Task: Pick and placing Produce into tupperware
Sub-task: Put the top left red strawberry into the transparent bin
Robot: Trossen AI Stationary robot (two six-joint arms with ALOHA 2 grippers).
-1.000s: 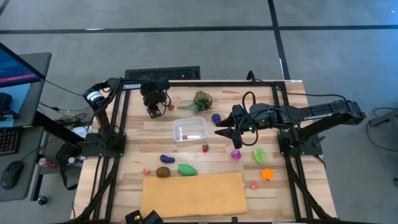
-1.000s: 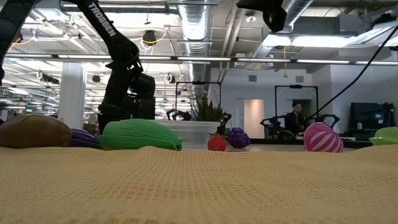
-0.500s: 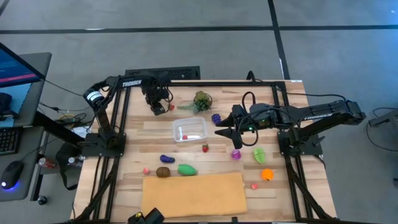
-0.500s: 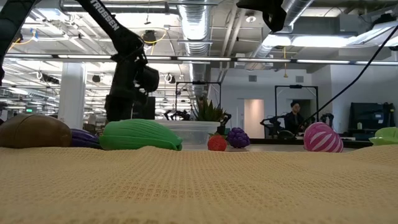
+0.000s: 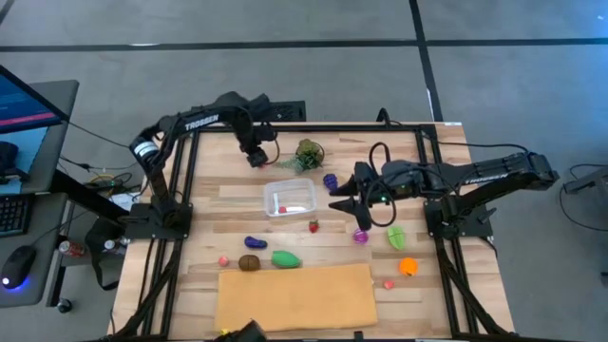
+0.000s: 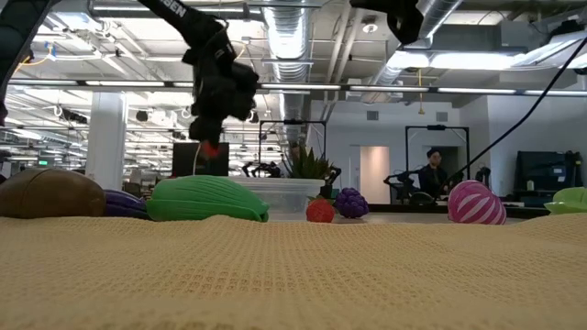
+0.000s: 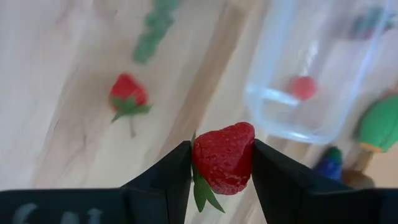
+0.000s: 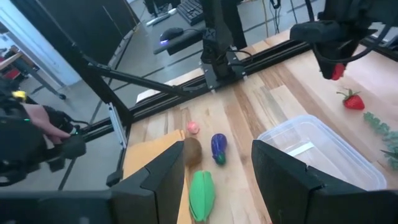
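One strawberry (image 7: 222,158) is gripped in the left claw (image 5: 256,157), carried above the bench (image 5: 209,223); release over tupperware (image 5: 290,198) is needed next. Right claw (image 5: 334,202) is held open, empty.

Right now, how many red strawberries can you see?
4 strawberries. One gripped in the left fingers, at; one on the table near the leafy bunch, at; one inside the tupperware, at; one just beside it, at. Others may be hidden.
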